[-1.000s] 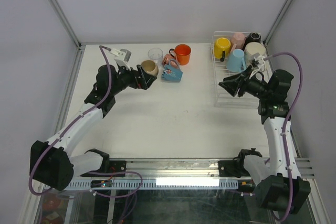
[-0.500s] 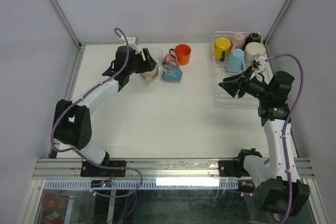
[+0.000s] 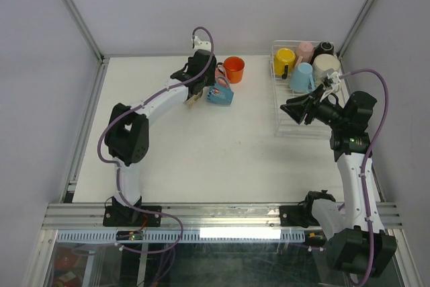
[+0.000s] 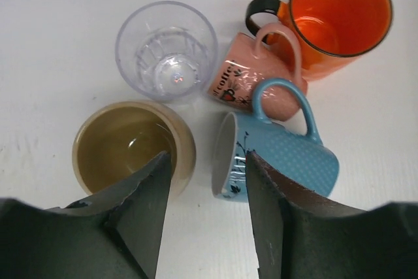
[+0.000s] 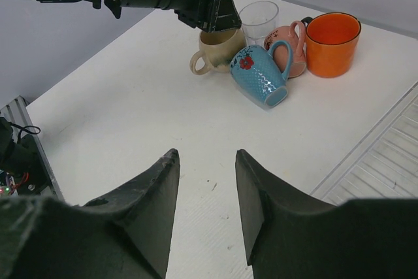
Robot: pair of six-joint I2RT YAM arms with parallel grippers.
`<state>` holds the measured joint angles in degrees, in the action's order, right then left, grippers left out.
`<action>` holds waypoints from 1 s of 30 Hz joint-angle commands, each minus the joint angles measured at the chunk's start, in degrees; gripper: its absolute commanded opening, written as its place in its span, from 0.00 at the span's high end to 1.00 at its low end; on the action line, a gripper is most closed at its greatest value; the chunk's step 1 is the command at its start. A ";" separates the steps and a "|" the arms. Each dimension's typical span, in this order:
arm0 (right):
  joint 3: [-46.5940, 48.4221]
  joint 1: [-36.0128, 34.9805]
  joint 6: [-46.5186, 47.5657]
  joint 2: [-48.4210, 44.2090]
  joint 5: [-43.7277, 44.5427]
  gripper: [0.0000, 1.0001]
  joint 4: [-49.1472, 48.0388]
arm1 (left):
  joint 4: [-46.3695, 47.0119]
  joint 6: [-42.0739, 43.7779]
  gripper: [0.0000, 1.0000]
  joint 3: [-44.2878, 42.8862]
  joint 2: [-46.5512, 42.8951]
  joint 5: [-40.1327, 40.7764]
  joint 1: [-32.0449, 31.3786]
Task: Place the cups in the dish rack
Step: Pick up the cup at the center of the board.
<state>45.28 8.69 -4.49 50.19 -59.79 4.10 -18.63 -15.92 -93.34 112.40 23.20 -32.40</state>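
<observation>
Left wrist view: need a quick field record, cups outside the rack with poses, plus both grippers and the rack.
dish rack: five cups at its far end
table: five more
glass tumbler: upright
beige mug: upright
orange mug: upright
pink mug: on its side
blue mug: on its side, beside the pink mug
left gripper: open, above the beige mug's rim
right gripper: open, empty
</observation>
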 commanded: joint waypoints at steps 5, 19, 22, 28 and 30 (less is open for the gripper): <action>-0.10 -0.37 0.06 -0.75 0.73 0.57 -2.54 | -5.65 2.08 0.59 -8.83 5.02 8.08 0.15; -0.28 -0.40 0.06 -0.87 0.81 0.57 -2.69 | -8.01 -0.96 0.75 -10.09 9.55 6.74 0.56; -0.35 -0.35 0.03 -1.00 0.80 0.57 -2.75 | -8.88 -1.77 0.74 -10.24 10.35 5.13 1.27; -0.37 -0.36 0.04 -1.12 0.73 0.57 -2.86 | -9.23 -3.61 0.73 -9.16 10.95 1.25 2.60; -0.36 -0.38 -0.07 -1.08 0.73 0.57 -2.78 | -9.23 -3.75 0.75 -8.90 11.00 0.77 2.69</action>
<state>45.08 8.69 -4.47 50.19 -59.20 4.10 -28.14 -17.85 -101.01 123.35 26.74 -30.57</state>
